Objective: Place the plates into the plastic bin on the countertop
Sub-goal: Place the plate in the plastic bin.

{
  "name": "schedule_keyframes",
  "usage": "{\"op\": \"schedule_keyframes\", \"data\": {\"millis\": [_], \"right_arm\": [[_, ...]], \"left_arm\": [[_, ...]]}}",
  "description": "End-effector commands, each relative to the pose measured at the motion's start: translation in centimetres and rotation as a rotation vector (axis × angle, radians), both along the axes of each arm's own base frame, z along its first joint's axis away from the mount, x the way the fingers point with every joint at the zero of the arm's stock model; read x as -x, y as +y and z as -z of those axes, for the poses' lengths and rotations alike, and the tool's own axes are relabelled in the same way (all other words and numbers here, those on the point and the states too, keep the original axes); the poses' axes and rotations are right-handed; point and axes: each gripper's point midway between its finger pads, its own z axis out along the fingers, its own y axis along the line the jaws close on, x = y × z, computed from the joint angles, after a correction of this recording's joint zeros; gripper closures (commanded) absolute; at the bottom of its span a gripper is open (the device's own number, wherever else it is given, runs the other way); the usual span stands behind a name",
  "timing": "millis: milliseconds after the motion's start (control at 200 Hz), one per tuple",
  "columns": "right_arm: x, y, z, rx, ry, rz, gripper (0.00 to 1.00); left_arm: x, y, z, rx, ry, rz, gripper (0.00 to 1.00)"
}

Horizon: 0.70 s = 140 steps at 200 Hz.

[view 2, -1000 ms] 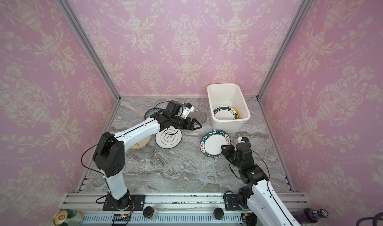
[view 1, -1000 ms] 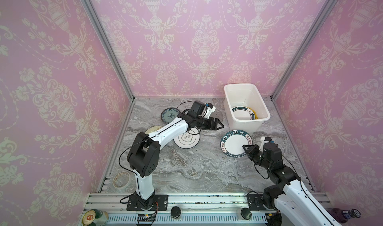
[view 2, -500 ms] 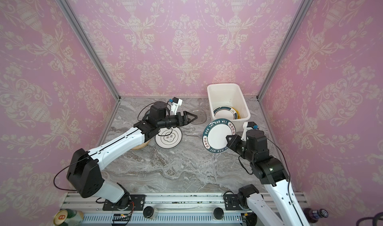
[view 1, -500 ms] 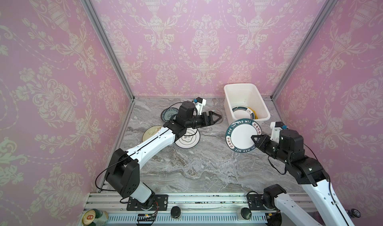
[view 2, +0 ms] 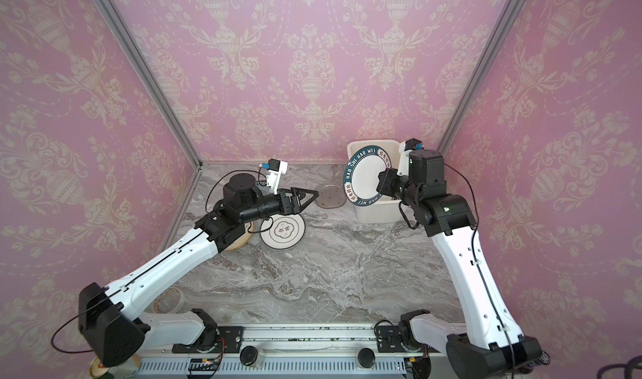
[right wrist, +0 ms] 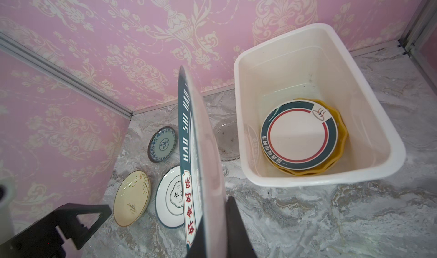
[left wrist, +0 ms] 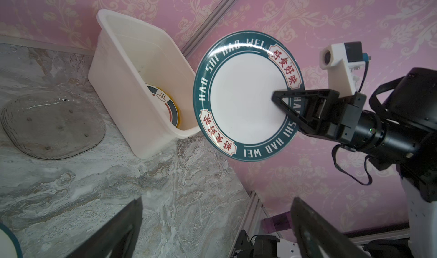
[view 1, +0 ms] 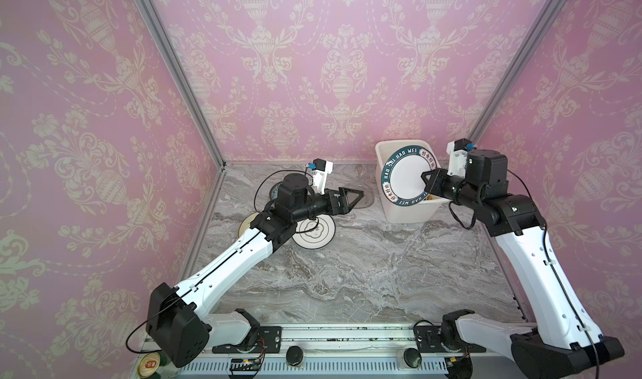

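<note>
The right gripper (view 1: 428, 183) pinches the lettered plate (view 1: 404, 177) by its rim and carries it on edge at the upper right of both top views, raised just beside the plastic bin (view 1: 406, 215). I cannot tell if it is over the opening yet. A rim pinch is probably the only hold a flat plate offers, and the edge-on tilt should help it clear the rolled rim.

Inside the bin a dark-rimmed plate (right wrist: 299, 136) lies on a yellow plate (right wrist: 340, 136).

The left gripper (left wrist: 216, 199) is empty, its fingers spread wide. It hangs left of centre, aimed toward the smoky glass plate (left wrist: 52, 124) — likely the next pick.

The grey marble-patterned countertop (view 1: 347, 273) is flat. The teal plate (right wrist: 162, 143), the floral plate (right wrist: 132, 197) and a white plate (right wrist: 169, 197) lie flat on it. Pink damask wallpaper closes three sides, with aluminium posts in the corners.
</note>
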Motion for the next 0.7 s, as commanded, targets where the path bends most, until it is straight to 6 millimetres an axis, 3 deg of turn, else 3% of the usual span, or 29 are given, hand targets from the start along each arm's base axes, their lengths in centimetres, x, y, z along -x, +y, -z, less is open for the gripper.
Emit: {"op": "schedule_keyframes", "data": {"millis": [0, 325, 696], "right_arm": [[-2.8, -1.8, -1.0, 0.039, -0.053, 0.038, 1.0], [-8.8, -6.8, 1.7, 0.02, -0.028, 0.217, 1.0], [-13.3, -7.7, 6.9, 0.113, 0.049, 0.207, 1.0]], "left_arm": [[0.0, 0.7, -0.2, -0.091, -0.06, -0.011, 0.01], [-0.9, 1.4, -0.1, -0.126, -0.03, -0.068, 0.01], [-3.4, 0.4, 0.1, -0.146, 0.015, -0.046, 0.01]]}}
